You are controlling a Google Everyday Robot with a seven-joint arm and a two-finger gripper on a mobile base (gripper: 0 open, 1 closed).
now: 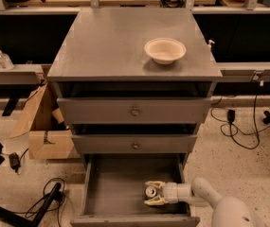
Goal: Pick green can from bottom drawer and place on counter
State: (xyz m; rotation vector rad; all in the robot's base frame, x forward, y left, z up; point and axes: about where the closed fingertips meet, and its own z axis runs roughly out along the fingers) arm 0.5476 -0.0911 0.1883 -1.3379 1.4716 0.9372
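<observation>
The green can (150, 191) stands upright on the floor of the open bottom drawer (111, 188), right of centre; I see mostly its silver top. My gripper (149, 193) reaches in from the right, low in the drawer, with one pale finger on each side of the can, close around it. The arm (205, 197) runs off to the lower right. The counter (125, 41) is the grey cabinet top above, with a cream bowl (165, 49) on its right side.
Two knobbed drawers (134, 111) are closed above the open one. A cardboard box (44, 126) stands left of the cabinet. Cables lie on the floor at the left and right. Wooden benches run behind.
</observation>
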